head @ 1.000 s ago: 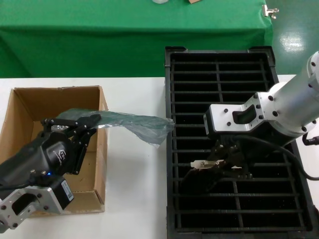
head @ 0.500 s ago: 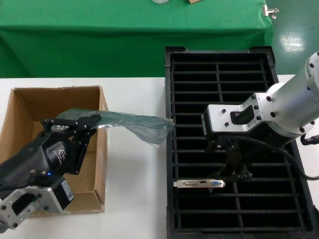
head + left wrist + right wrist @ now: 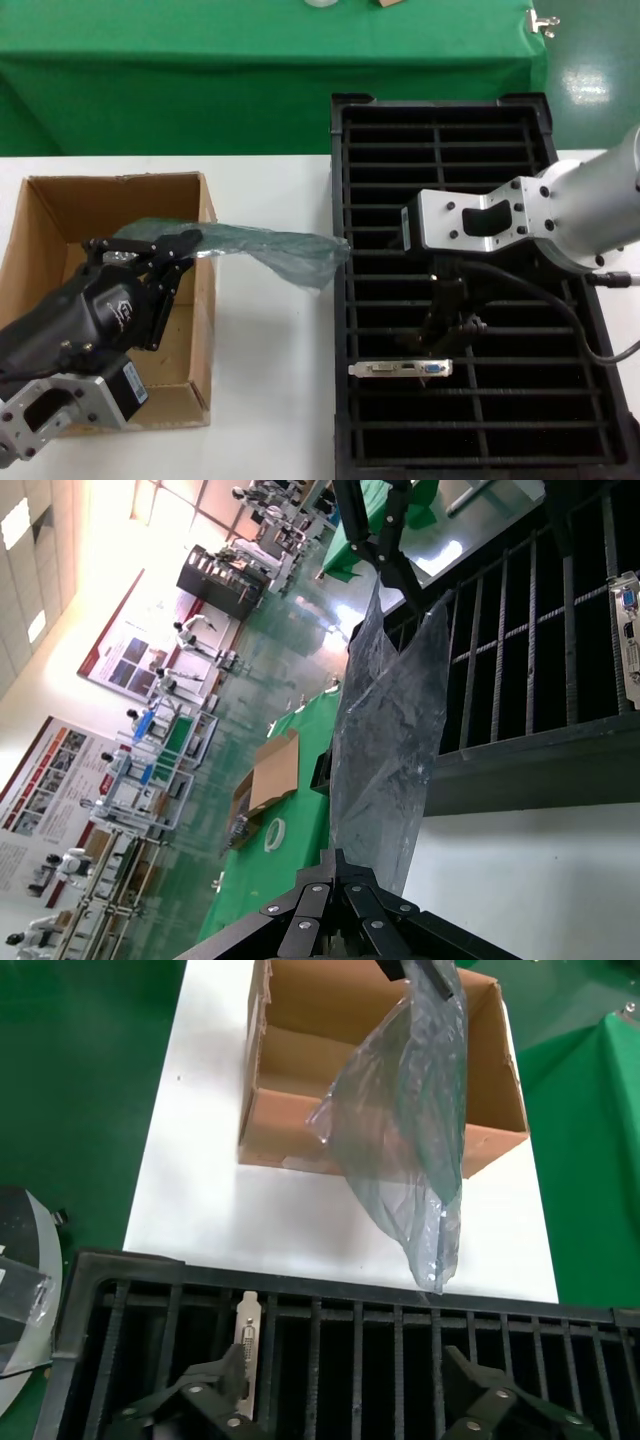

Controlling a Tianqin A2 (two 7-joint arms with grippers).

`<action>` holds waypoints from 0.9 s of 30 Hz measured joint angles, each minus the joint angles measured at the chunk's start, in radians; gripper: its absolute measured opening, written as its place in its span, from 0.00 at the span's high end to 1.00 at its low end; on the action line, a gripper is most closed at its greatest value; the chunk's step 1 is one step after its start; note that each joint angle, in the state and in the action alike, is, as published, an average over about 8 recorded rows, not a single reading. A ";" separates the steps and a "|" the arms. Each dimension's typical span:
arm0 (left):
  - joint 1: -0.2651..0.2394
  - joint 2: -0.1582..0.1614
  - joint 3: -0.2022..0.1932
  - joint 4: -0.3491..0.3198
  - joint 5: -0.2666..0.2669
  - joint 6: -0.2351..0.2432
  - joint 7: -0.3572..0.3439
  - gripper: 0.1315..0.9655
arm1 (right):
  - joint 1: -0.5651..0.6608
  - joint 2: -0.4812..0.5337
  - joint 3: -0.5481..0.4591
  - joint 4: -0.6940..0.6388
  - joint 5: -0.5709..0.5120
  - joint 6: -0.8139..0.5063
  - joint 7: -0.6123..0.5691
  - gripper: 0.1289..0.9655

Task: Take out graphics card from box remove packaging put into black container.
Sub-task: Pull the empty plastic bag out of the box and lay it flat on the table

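Note:
The graphics card [image 3: 400, 368] stands on edge in a slot of the black container [image 3: 440, 101], its silver bracket with a blue port facing up [image 3: 248, 1332]. My right gripper [image 3: 452, 335] hangs open just above that slot [image 3: 345, 1375], clear of the card. Over the brown box [image 3: 50, 215], my left gripper [image 3: 160, 243] is shut on one end of the packaging [image 3: 270, 247]. The empty silvery bag stretches from the gripper [image 3: 335, 858] toward the crate's rim [image 3: 385, 740]. In the right wrist view the bag [image 3: 410, 1140] drapes past the box [image 3: 290, 1060].
Box and crate sit on a white table [image 3: 270, 400], with bare tabletop between them. A green-covered table [image 3: 200, 70] stands behind. The right arm's silver wrist block [image 3: 470, 222] hovers over the crate's middle rows.
The right gripper lowered the card into a crate slot, let go of it and drew up and back a little. The left arm and the bag have not moved.

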 joint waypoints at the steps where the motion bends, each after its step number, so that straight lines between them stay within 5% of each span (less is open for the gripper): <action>1: 0.000 0.000 0.000 0.000 0.000 0.000 0.000 0.99 | -0.003 0.001 0.003 0.002 -0.002 0.004 -0.001 0.46; 15: 0.000 0.000 0.000 0.000 0.000 0.000 0.000 0.92 | -0.007 0.002 0.006 0.003 -0.004 0.008 -0.002 0.13; 27: 0.002 0.023 0.006 0.034 -0.051 -0.039 -0.009 0.78 | -0.103 -0.019 0.068 -0.005 0.047 0.117 -0.058 0.02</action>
